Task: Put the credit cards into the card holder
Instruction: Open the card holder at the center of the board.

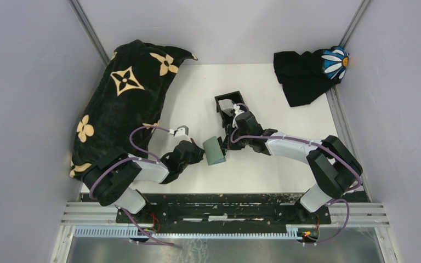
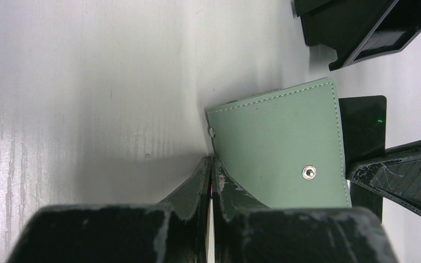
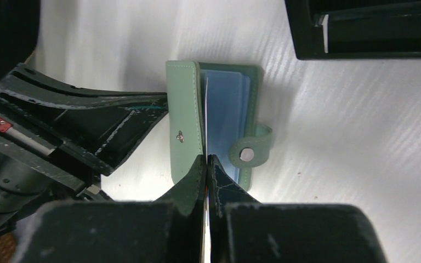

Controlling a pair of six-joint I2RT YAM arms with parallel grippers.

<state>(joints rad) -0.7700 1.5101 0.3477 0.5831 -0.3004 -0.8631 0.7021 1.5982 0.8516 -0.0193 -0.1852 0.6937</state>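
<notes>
A pale green snap wallet (image 1: 215, 150) rests between both grippers on the white table, its flap (image 3: 185, 120) swung open off a light blue card sleeve (image 3: 227, 115). My left gripper (image 1: 202, 151) is shut on the wallet's corner (image 2: 212, 160). My right gripper (image 3: 205, 159) is shut at the wallet's near edge on a thin black credit card (image 3: 203, 104) seen edge-on between flap and sleeve. A small black open-topped box stands just beyond the right gripper with a whitish card (image 1: 227, 103) inside. It also shows at upper right in both wrist views (image 2: 362, 27) (image 3: 362, 33).
A big black blanket with tan flowers (image 1: 123, 104) lies along the left wall. In the far right corner sits a black cloth with a white daisy (image 1: 307, 74). Grey walls close in three sides. The left arm's fingers (image 3: 87, 126) sit close beside the wallet.
</notes>
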